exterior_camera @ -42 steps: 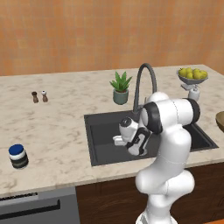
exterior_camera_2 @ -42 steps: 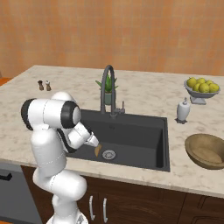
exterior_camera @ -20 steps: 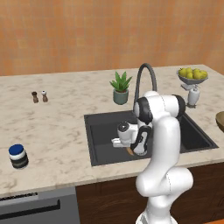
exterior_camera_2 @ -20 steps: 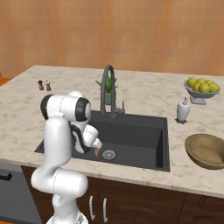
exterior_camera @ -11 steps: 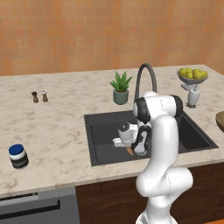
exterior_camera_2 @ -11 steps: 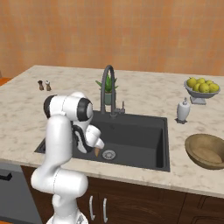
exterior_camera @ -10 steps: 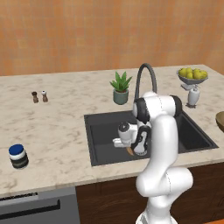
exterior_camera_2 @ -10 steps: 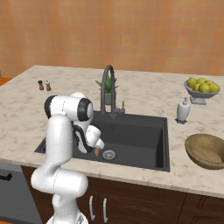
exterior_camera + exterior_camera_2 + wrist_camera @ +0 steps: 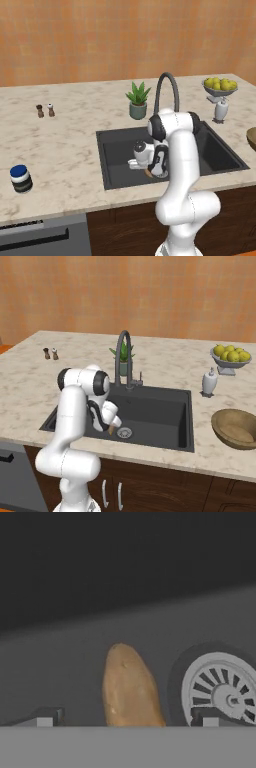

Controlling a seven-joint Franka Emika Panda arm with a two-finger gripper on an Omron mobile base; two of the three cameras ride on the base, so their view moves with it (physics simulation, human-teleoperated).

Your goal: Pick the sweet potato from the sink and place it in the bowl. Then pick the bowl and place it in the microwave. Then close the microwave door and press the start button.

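The sweet potato [image 9: 129,687], a slim orange-brown root, lies on the floor of the black sink [image 9: 115,150] just left of the round metal drain [image 9: 220,692]. My gripper [image 9: 126,718] reaches down into the basin and stands open, one fingertip [image 9: 45,717] on each side of the root. From the base views the hand [image 9: 111,423] hovers low over the sweet potato [image 9: 110,429], near the sink's front wall. The tan wooden bowl [image 9: 237,428] rests empty on the counter to the right of the sink. The microwave and its door are out of view.
The arched faucet [image 9: 122,351] and a potted plant [image 9: 137,100] stand behind the basin. A grey bowl of yellow fruit [image 9: 230,356] and a white dispenser [image 9: 209,382] sit at the back right. Two shakers [image 9: 45,110] and a blue-lidded jar [image 9: 21,178] are on the left counter.
The hand has sunk a little lower into the sink, closer over the sweet potato. The jaws have stayed open.
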